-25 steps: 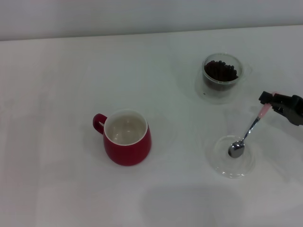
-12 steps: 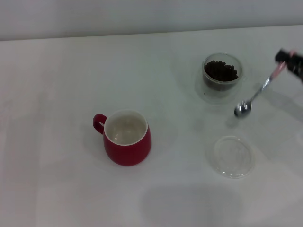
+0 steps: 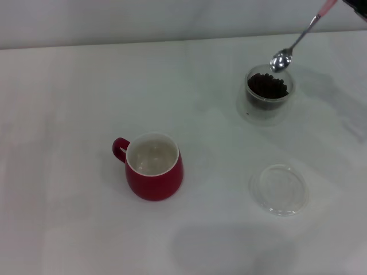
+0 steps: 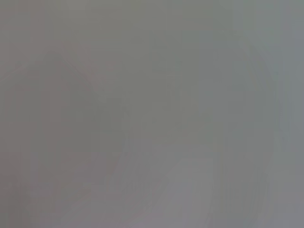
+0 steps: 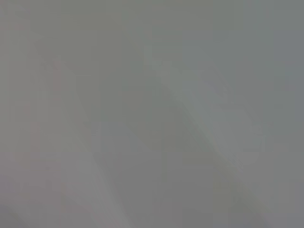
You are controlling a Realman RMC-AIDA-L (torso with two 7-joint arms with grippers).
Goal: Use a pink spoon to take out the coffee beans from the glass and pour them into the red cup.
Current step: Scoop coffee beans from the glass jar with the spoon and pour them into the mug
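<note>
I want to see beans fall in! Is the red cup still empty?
Empty: the red cup shows only its white inside; the beans sit in the glass.

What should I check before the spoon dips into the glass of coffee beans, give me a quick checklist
1. Spoon held by the right gripper: ok, handle runs up to the gripper at the picture's corner, though the fingers cannot be seen.
2. Spoon bowl over the glass: ok, it hangs at the far rim, tilted down.
3. Spoon bowl empty: ok, shiny, no beans.
4. Coffee beans in the glass: ok, a dark heap.
5. Red cup upright and ready: ok, white inside shows, no beans in it.
6. Clear dish out of the way: ok, nearer the robot than the glass.
</note>
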